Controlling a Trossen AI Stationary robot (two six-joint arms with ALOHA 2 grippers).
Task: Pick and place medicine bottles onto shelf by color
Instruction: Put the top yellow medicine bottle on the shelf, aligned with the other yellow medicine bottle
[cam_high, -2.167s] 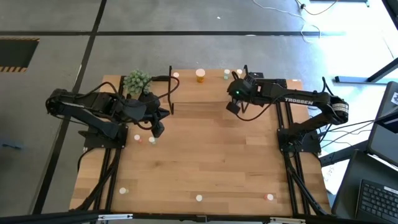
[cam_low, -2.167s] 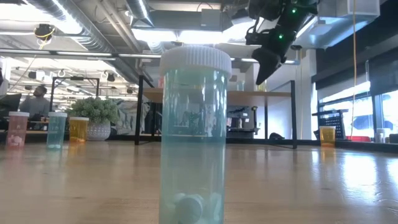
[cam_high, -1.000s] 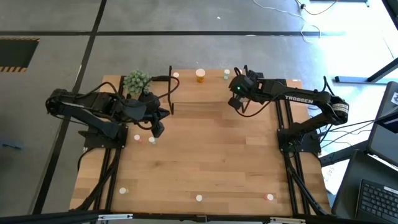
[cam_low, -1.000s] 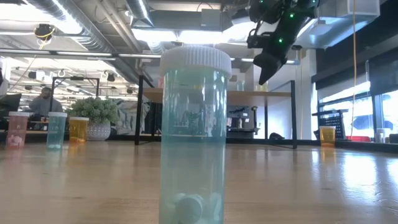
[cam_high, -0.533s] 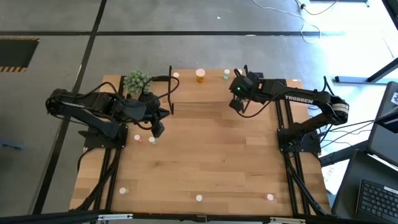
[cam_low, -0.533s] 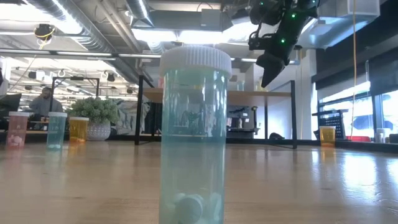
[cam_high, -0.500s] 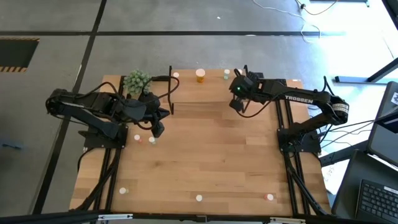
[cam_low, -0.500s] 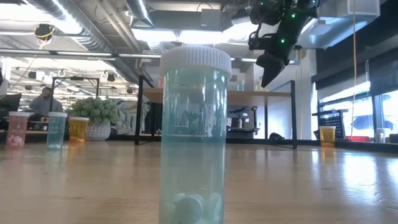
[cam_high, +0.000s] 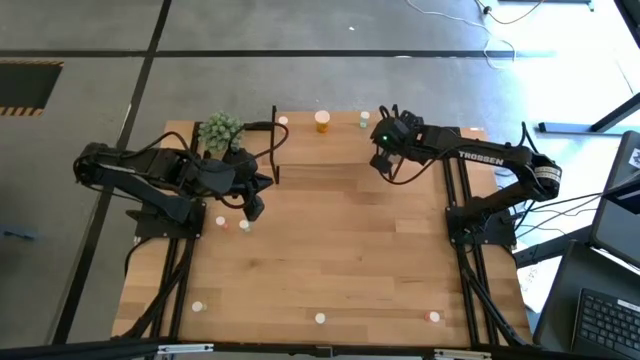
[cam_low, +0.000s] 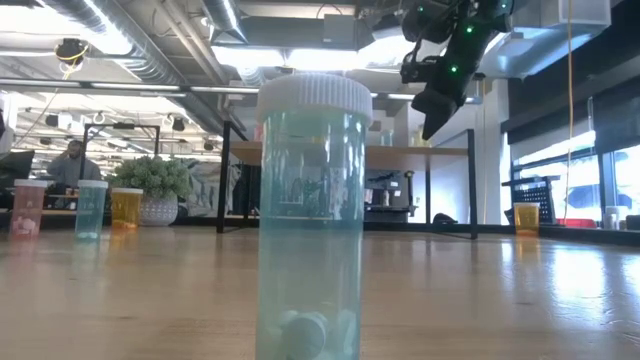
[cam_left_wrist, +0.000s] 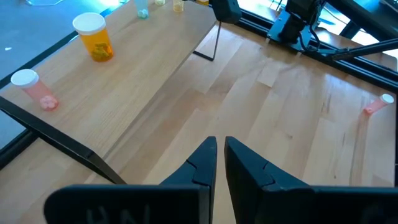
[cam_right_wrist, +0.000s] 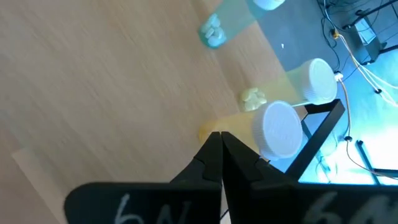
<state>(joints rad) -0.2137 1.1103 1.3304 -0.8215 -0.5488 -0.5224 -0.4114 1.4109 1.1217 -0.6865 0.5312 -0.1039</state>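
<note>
High view is evenly lit and sharp, with a blown-out patch of daylight on the floor (cam_high: 560, 60) at upper right. Low view is backlit: bright ceiling lights (cam_low: 290, 55) and windows (cam_low: 590, 170) glare, the near bottle (cam_low: 312, 220) sits soft and oversized, the tabletop (cam_low: 480, 300) carries pale reflections. Right wrist view has a strong blue cast and blurred bottle caps (cam_right_wrist: 280, 129). Left wrist view is clear and daylit.

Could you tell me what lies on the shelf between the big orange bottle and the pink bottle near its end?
Nothing: in the left wrist view the shelf is bare wood between the orange bottle and the pink bottle.
</note>
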